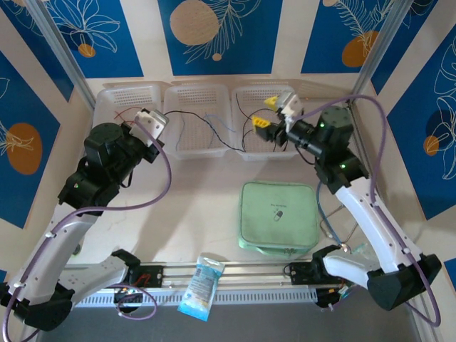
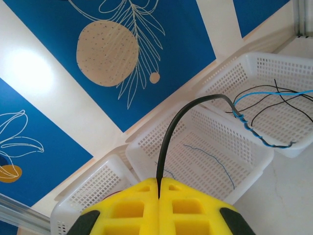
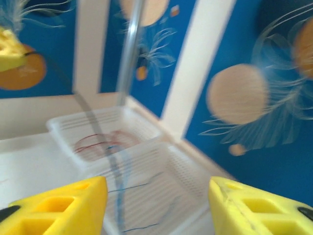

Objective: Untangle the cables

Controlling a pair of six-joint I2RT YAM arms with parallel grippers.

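Your left pincer point(image 2: 159, 187) is clenched on a thin black cable point(image 2: 167, 137). Its two yellow fingers meet, with the cable pinched in the seam between them. From that grip the cable rises, arcs to the right and joins a twisted bundle of blue and black wires point(image 2: 254, 133) at the near rim of the right-hand white perforated plastic basket point(image 2: 234, 78). From above, you can follow the black cable from the left pincer, which hovers by the near right corner of the left-hand basket point(image 1: 117, 96). It crosses the middle basket point(image 1: 196, 90) and reaches the right-hand one.

Your right pincer point(image 3: 156, 198) is released, its yellow fingers standing wide apart. Its wrist view is blurred, but a dark strand drops past just inside the finger at the left of that view without being pinched. Seen from above, this pincer sits over the middle of the right-hand basket.

Thin red wires point(image 3: 98, 142) lie in the left-hand basket, and a loose thin blue wire point(image 2: 210, 156) lies on the floor of the middle basket. The three baskets stand in a row at the far edge of the pale worktop point(image 1: 206, 214).
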